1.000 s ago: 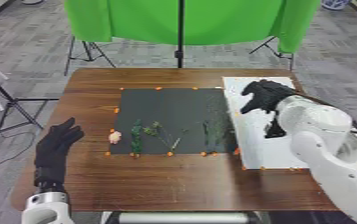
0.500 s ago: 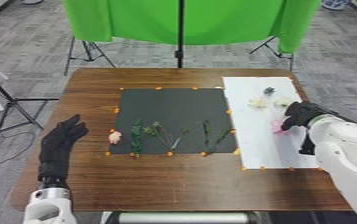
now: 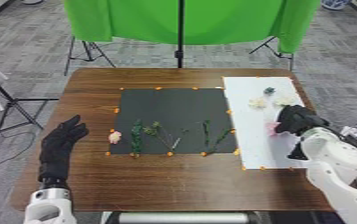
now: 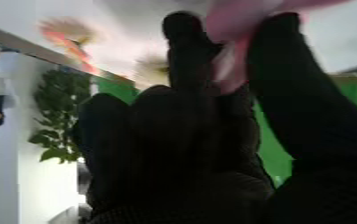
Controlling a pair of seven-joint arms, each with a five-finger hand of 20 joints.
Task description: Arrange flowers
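The picking step is judged to be in hand: a flower is being taken from the white sheet (image 3: 261,150) at the right of the bench (image 3: 157,182) for use in the arrangement. The pink flower (image 3: 272,128) is located over the middle of this sheet and is pinched between thumb and finger of the right robot hand (image 3: 297,120), with a narrow opening. The left robot hand (image 3: 62,135) is positioned beside the dark mat (image 3: 170,107), fingers relaxed, nothing held. On the far part of the sheet, two cream flowers (image 3: 258,103) and a small dark flower (image 3: 269,91) are located. Along the near part of the mat, a leafy stem (image 3: 137,137), a branched sprig (image 3: 154,130) and two thin stems (image 3: 207,132) are laid out; a pale pink flower (image 3: 114,137) is placed at the left edge. For the next move, the pinched flower should be lifted clear of the sheet, carried left and set at the far end of a stem. Petals may be crushed or slip if pressure is uneven.
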